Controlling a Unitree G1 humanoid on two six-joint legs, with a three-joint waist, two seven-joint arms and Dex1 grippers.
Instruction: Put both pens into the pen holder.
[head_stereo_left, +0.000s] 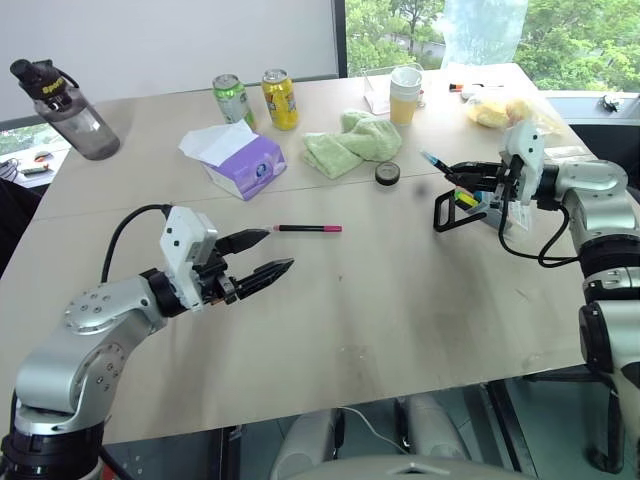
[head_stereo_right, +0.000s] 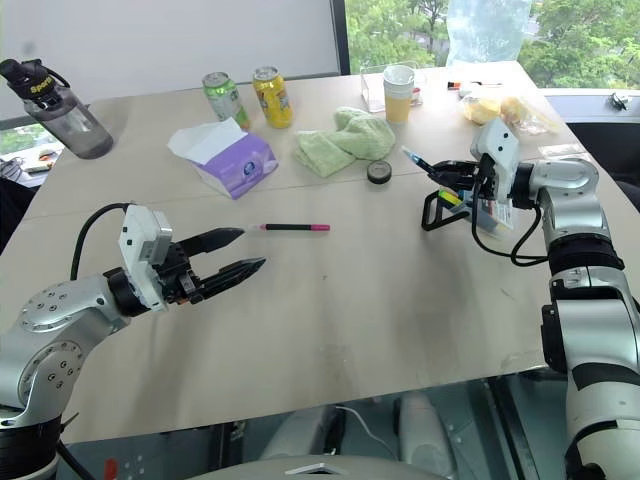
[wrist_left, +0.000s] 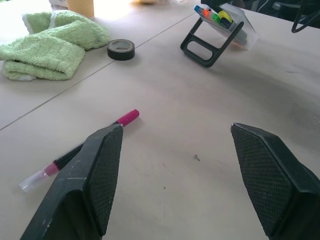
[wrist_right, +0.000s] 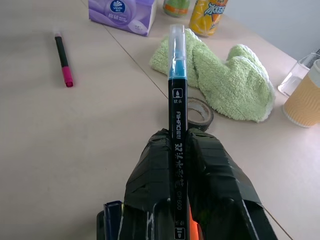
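Observation:
A pen with pink ends (head_stereo_left: 307, 229) lies flat on the table, just beyond my left gripper (head_stereo_left: 280, 249), which is open and empty; one finger (wrist_left: 95, 175) hides part of that pen. My right gripper (wrist_right: 180, 137) is shut on the pen with the light blue end (wrist_right: 177, 100), whose blue tip sticks out past the fingers toward the table's middle. That gripper hovers right over the pen holder (head_stereo_left: 478, 207), a small clear box with a black loop handle (wrist_left: 202, 47) and coloured marker tips, standing at the right side of the table.
Behind the pink pen are a purple tissue box (head_stereo_left: 243, 163), a green towel (head_stereo_left: 352, 140) and a black tape roll (head_stereo_left: 388, 173). Two cans (head_stereo_left: 257, 100), a dark bottle (head_stereo_left: 65, 110) and a paper cup (head_stereo_left: 405, 95) stand farther back. The table's front edge (head_stereo_left: 350, 400) is close.

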